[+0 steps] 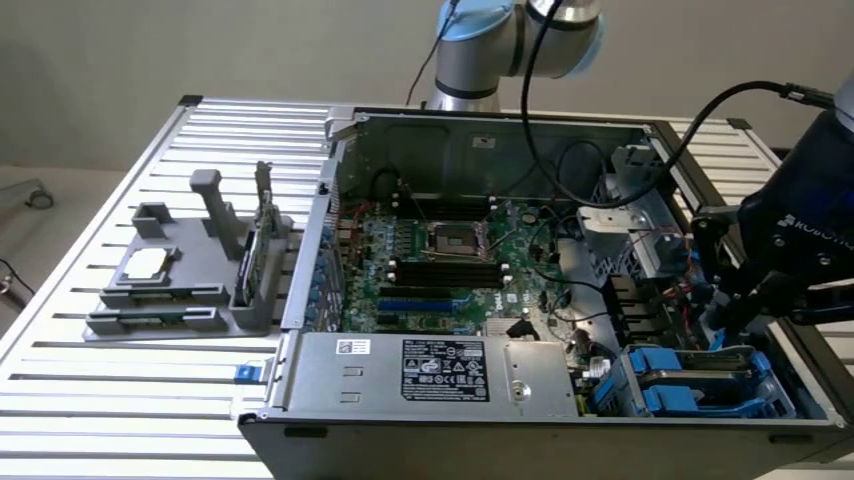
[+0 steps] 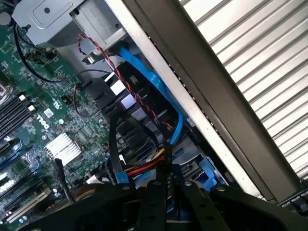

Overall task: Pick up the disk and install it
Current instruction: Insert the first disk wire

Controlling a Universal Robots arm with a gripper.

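Hanging over one corner of the open computer case (image 1: 534, 445), the tool (image 1: 727, 318) has its fingers (image 2: 156, 202) drawn close together; whether they pinch anything cannot be told. Close beside the tool sits the disk (image 1: 721, 365), silver-grey in its blue carrier, inside the drive bay. Just past the fingertips run a blue cable (image 2: 159, 91) and red and yellow wires (image 2: 144, 167). The case stands on the slatted counter (image 1: 134, 400).

Your arm (image 1: 514, 40) shows its grey-and-blue joints at 12 o'clock in the exterior view, and its black wrist (image 1: 814, 215) comes in at 3 o'clock. From there your pincer (image 1: 727, 305) points down toward 7 o'clock. In the wrist view its black fingers (image 2: 154, 204) are drawn nearly together, the tips almost meeting.
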